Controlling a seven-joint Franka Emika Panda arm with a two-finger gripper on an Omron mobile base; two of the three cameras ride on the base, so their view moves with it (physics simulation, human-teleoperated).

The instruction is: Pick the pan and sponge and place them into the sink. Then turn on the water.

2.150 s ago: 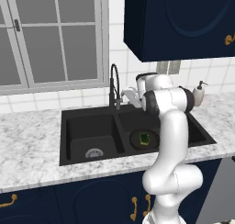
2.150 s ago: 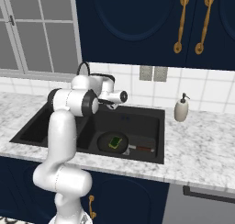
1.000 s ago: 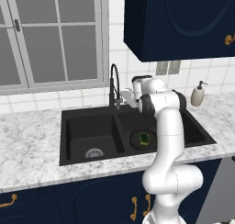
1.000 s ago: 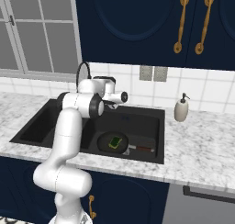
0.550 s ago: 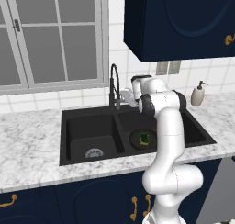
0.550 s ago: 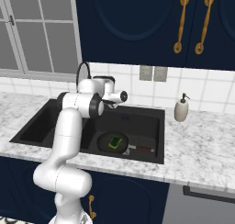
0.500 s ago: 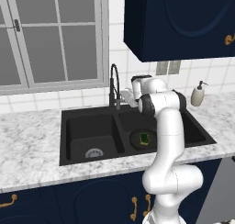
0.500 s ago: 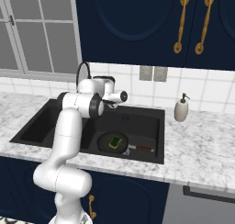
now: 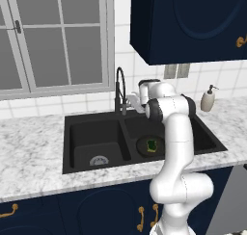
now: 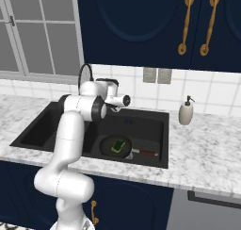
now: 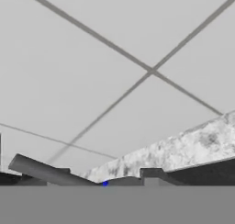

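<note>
Jaws are hard to read: the gripper (image 9: 132,104) is reaching in beside the base of the faucet (image 9: 119,90), and whether its jaws are standing apart or pinching the faucet's lever, I cannot tell from these views. Just in front of the fingers, the hand view is showing a slanted grey bar (image 11: 50,172), probably the lever, with tiled wall (image 11: 119,76) and a strip of marble counter (image 11: 183,149) beyond it. Below and toward the robot from the jaws, the pan (image 10: 116,146) is lying in the right basin of the sink (image 9: 96,125), with the sponge (image 10: 117,145) resting inside it, so only the water seems to be left. No stream is showing yet. Judging from here, the fingers could be slipping off the thin lever if they are meeting it off-centre, or the wrist could be knocking the faucet neck standing so near.
</note>
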